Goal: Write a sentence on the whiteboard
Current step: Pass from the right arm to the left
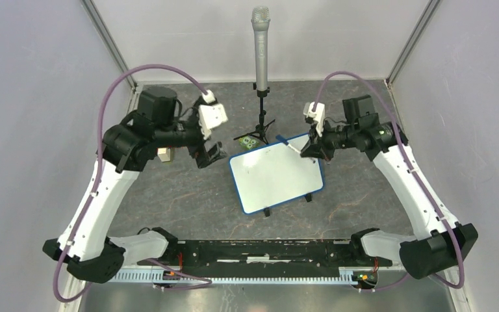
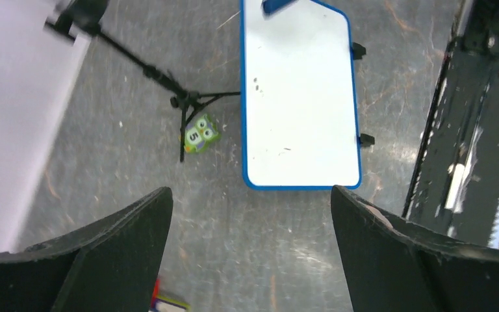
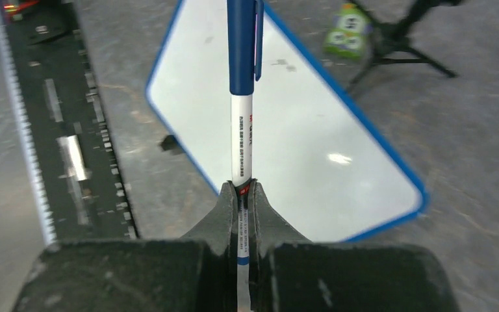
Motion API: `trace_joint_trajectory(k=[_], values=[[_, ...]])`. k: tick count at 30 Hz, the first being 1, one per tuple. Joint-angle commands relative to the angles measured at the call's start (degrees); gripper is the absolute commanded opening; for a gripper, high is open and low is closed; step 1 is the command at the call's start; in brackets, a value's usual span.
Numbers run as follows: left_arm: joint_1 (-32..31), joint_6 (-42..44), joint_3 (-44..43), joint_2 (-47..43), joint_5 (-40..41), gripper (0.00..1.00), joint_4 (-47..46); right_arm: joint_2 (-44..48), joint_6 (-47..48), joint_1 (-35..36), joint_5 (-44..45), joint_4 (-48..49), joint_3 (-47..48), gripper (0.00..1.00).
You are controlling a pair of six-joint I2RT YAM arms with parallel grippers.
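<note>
The whiteboard [image 1: 276, 179] lies tilted at the table's middle, white with a thin blue edge and small black feet. It bears only faint specks; no blue sentence shows on it. It also shows in the left wrist view [image 2: 299, 97] and the right wrist view [image 3: 286, 136]. My right gripper [image 3: 242, 188] is shut on a white marker [image 3: 242, 130] with its blue cap on, held above the board's far right corner [image 1: 312, 148]. My left gripper [image 2: 250, 201] is open and empty, left of the board [image 1: 213, 155].
A microphone on a black tripod stand [image 1: 260, 65] stands behind the board. A small green owl figure [image 1: 249, 142] sits by the tripod's feet. A small wooden block [image 1: 164, 155] lies under the left arm. A black rail [image 1: 266, 250] runs along the near edge.
</note>
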State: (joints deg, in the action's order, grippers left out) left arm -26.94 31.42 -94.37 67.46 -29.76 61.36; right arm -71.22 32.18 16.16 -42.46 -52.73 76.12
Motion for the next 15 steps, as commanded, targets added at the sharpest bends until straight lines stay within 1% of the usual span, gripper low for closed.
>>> trace_joint_trajectory(k=[1, 7, 10, 15], values=[[-11.2, 13.1, -0.4, -0.3, 11.7, 0.95, -0.2, 1.5, -7.5, 4.5, -8.6, 2.6, -5.2, 0.00], [-29.3, 26.5, 6.1, -0.9, 28.6, 0.91, -3.9, 2.5, -10.1, 8.4, -14.7, 3.1, -12.4, 0.00], [-34.5, 30.2, 7.5, 0.4, 32.7, 0.89, -4.0, 3.1, -10.0, 9.9, -16.2, 3.1, -13.9, 0.00], [-39.4, 32.1, 8.3, 3.0, 34.5, 0.85, -4.8, 3.1, -10.1, 12.3, -19.8, 2.7, -13.7, 0.00]])
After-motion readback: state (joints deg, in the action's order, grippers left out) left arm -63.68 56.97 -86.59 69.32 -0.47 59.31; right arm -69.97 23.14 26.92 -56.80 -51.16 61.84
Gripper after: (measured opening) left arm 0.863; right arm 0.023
